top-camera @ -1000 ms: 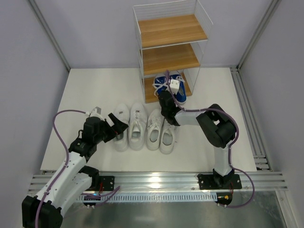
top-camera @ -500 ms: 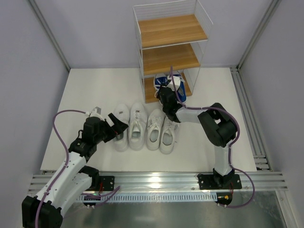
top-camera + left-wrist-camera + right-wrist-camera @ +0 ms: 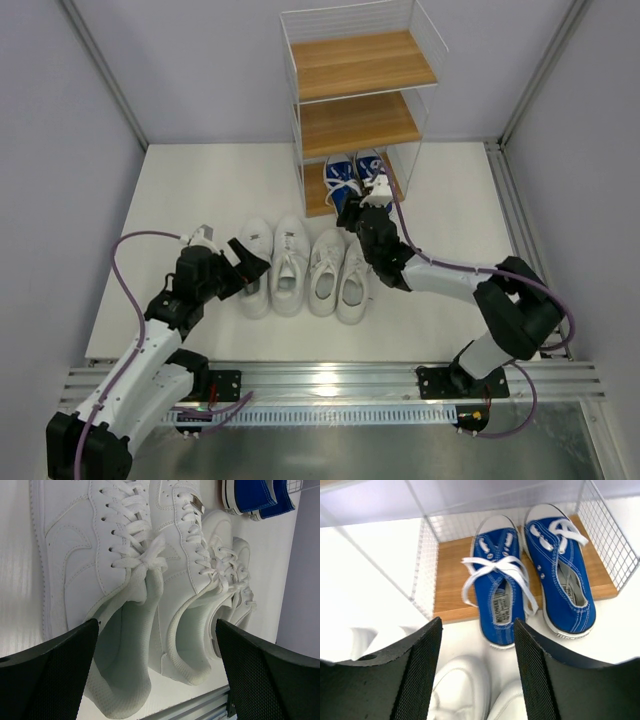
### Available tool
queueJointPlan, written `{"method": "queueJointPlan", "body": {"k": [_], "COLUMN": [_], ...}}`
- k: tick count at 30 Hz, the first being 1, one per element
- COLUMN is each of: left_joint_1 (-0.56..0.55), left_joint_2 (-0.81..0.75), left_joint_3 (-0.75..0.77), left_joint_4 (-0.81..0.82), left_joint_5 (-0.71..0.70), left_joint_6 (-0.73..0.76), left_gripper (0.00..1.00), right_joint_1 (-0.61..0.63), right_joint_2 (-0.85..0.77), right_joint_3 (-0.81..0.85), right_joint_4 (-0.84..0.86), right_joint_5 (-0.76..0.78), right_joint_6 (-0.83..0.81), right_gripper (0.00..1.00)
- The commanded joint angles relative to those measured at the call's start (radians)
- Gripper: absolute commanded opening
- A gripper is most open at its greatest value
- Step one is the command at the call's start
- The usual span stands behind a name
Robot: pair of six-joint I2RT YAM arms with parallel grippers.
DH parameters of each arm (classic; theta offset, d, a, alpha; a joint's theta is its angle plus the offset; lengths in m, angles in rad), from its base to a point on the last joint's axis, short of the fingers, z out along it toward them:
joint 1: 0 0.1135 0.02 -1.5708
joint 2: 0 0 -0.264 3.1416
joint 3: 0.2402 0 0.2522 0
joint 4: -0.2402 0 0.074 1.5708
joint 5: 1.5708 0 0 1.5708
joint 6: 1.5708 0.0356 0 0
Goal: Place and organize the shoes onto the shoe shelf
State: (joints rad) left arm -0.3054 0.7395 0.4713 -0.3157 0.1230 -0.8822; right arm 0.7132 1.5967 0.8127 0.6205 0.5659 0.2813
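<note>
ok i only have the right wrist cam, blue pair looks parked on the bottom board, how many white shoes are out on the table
Observer: Four white shoes stand side by side on the table, toes away from the arms.
Operator: upper boards free
Observer: Yes, the middle board and the top board both hold nothing.
Operator: and the other arm
Observer: The left gripper is wide open at the heel end of the row, on its left side, holding nothing.
</note>
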Motion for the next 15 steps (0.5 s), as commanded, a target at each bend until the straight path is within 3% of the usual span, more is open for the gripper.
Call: {"method": "queueJointPlan", "body": {"k": [1,5,7,8,10,15], "left_joint_1": [0.008,0.008,0.008,0.008,0.008,0.008], "left_joint_2": [0.015,0.032,0.041,0.043,0.052,0.086], "left_joint_3": [0.015,0.009,0.007,0.007,0.007,0.015], "left_joint_4": [-0.029,-0.031,-0.026,-0.023,-0.014,0.016], "left_joint_5": [-0.043,-0.036,-0.031,-0.029,-0.028,-0.01], "left_joint_6": [0.034,0.04,0.04,0.038,0.038,0.032], "left_gripper": [1.0,1.0,1.0,1.0,1.0,1.0], "right_joint_1": [0.086,0.204,0.227,0.254,0.287,0.353], "right_joint_2": [-0.116,-0.237,-0.291,-0.354,-0.409,-0.478], "right_joint_3": [-0.052,-0.191,-0.273,-0.297,-0.357,-0.365], "right_joint_4": [-0.083,-0.14,-0.198,-0.252,-0.292,-0.412], "right_joint_5": [0.018,0.113,0.144,0.184,0.216,0.24], "right_joint_6": [-0.037,0.021,0.152,0.195,0.312,0.401], "right_gripper": [0.62,0.64,0.7,0.75,0.99,1.0]}}
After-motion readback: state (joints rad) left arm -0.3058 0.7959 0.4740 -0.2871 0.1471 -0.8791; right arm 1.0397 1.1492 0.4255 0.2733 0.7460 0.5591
